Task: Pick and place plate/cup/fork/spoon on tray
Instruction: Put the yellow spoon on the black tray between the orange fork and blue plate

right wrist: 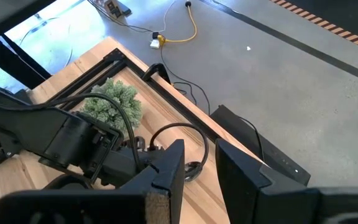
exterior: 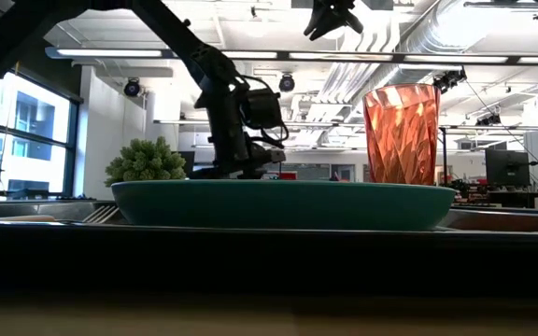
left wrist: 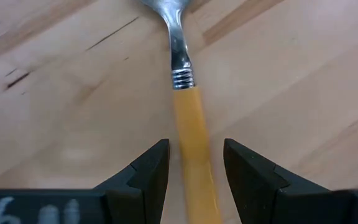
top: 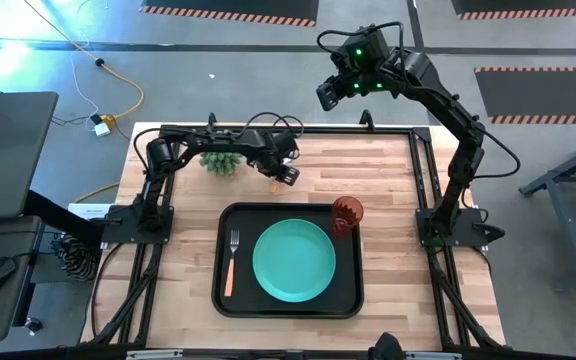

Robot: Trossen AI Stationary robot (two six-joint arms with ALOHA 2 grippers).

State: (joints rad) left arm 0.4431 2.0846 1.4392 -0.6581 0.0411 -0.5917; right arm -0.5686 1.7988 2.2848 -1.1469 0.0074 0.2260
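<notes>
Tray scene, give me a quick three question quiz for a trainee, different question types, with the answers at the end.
1. True or false: the fork lies on the black tray, beside the teal plate.
2. Which item is not yet on the tray? A) red cup B) spoon C) plate
3. Fill in: the left gripper has its jaws open on either side of the spoon's ____.

Key: 1 true. 2 B; the spoon lies on the wooden table, under the left gripper. 3 handle. The right gripper waits raised beyond the table's far edge.
</notes>
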